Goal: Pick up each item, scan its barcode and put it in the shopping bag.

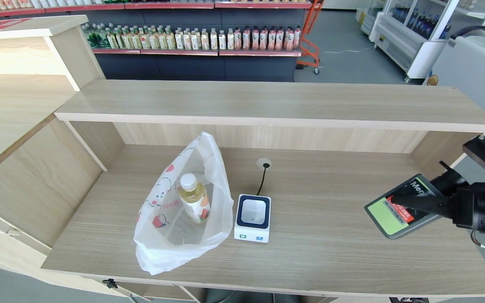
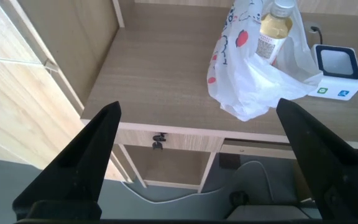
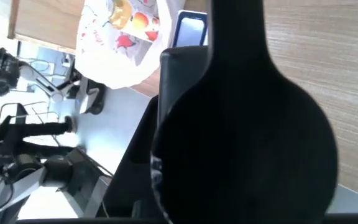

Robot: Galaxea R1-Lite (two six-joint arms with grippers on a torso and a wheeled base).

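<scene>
Grey-edged and flat, the packet (image 1: pixel 383 216) hangs in the air over the counter's (image 1: pixel 331 252) right edge. The right claw (image 1: pixel 415 198) is closed on it near one short end. One black finger lies across its labelled face, which is tilted up. The other finger is hidden behind the packet.

The packet looks light and fairly stiff, since it sticks out from the grip without drooping. Its wrapper seems glossy, so it could slip or swivel under a light pinch. Holding it by the end leaves most of the face free for the scanner (image 1: pixel 252 216). Where the barcode sits cannot be made out.

The scanner is a small white box with its window facing up. It stands near the middle of the counter, well apart from the packet. The shopping bag (image 1: pixel 158 252) lies just beside it on the left, toward the front edge. The bag is thin, soft plastic that will give under any push, so the packet is best dropped through the open mouth. A bottle (image 1: pixel 194 202) with a white cap is already inside.

The left claw (image 2: pixel 199 106) is spread wide and holds nothing. It is off the counter's front left corner.
</scene>
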